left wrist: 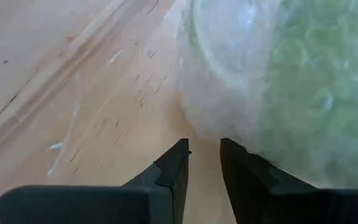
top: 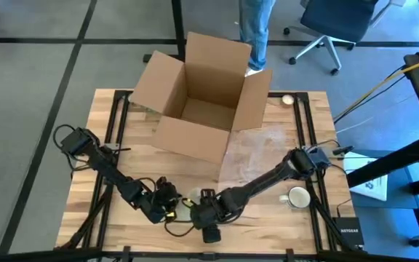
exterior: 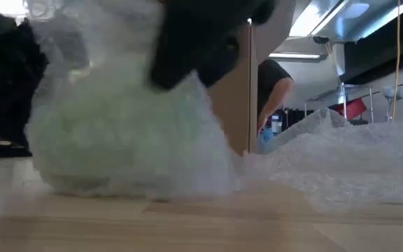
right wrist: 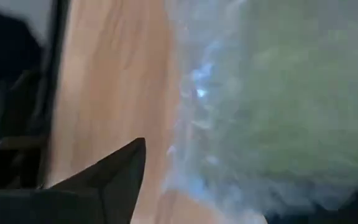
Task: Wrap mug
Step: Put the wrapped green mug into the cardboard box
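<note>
— Cardboard first: the open box (top: pixel 202 94) fills the far middle of the table (top: pixel 115 167). What lies around it?

— A sheet of bubble wrap (top: pixel 257 149) spreads just beside the box's right corner, toward the near edge. Well nearer than the box, at the table's front, sits the wrapped mug (exterior: pixel 128 136): a pale greenish bundle, swathed in cloudy bubble film, standing on the wood.

— A second mug?

— A white mug (top: pixel 297 196), bare, right of the bundle.

— And the jaws?

— The left gripper (left wrist: pixel 204 163) points at the bundle's base, jaws a narrow gap apart, holding nothing. The right gripper (top: pixel 208 218) is against the bundle; its opening I cannot tell.
</note>
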Robot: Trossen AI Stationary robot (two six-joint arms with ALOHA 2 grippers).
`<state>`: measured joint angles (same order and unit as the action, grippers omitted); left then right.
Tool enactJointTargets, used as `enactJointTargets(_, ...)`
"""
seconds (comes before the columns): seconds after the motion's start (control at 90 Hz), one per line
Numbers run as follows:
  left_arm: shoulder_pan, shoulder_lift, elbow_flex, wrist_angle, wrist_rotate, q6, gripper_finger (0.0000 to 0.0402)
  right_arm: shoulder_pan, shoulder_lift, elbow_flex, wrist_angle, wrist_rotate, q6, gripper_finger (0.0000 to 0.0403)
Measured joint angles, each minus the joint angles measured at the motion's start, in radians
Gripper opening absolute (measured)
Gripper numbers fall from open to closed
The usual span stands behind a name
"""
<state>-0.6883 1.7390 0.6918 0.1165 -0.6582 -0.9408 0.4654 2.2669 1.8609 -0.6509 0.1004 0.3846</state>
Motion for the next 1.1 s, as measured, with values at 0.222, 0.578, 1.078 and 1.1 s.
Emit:
enactJointTargets(0.222,0.009,0.000,0.000,0.035,0.003,-0.009,0.0076,-0.017,0.001,-0.069,0.293,0.101,-0.078,0.0217)
enactJointTargets(0.578,0.010,0.000,-0.001,0.052,-0.004,0.032,0.0076,-0.036,0.009,-0.072,0.364,0.038,-0.131,0.0044)
enactJointTargets(1.078,-0.002,-0.026,0.002,0.014,0.010,0.041,0.0076,-0.021,0.007,-0.029,0.229,0.024,-0.219,0.0016)
enactJointTargets(1.1,-0.006,-0.034,0.004,0.012,0.010,0.041,0.0076,-0.018,0.006,-0.016,0.210,0.027,-0.230,0.0016)
